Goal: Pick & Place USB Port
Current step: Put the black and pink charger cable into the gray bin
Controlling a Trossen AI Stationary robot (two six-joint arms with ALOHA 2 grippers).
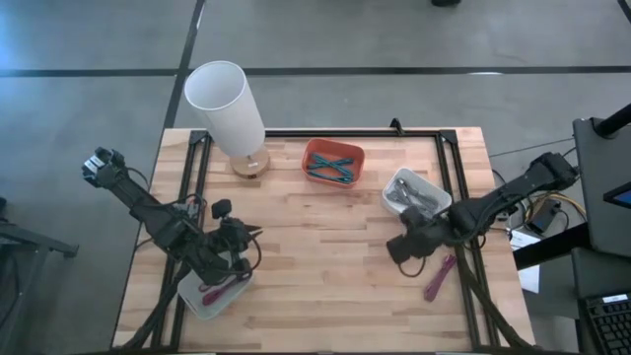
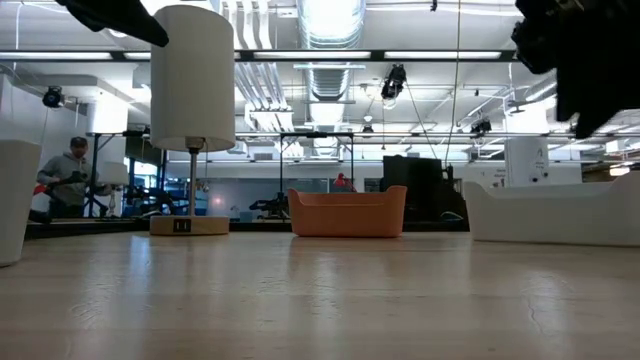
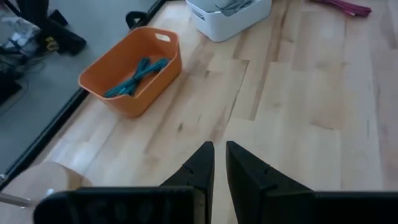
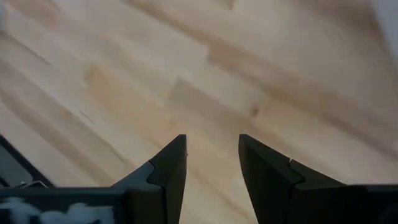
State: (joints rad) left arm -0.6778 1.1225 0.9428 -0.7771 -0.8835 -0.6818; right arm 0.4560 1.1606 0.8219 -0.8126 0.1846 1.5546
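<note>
A pink USB cable (image 1: 439,278) lies loose on the wooden table near its right edge; it also shows in the left wrist view (image 3: 343,6). A second pink cable (image 1: 223,288) lies in a white bin (image 1: 193,302) at the near left. My right gripper (image 1: 401,256) hangs open over bare wood (image 4: 212,147), left of the loose cable, with nothing between its fingers. My left gripper (image 1: 252,235) hovers beside the near-left bin, fingers (image 3: 219,158) shut and empty, pointing toward the table's far right.
A white-shaded lamp (image 1: 229,108) stands at the far left. An orange bin (image 1: 333,163) with teal cables sits at the far middle. A white bin (image 1: 416,192) with grey parts stands at the far right. The table's middle is bare wood.
</note>
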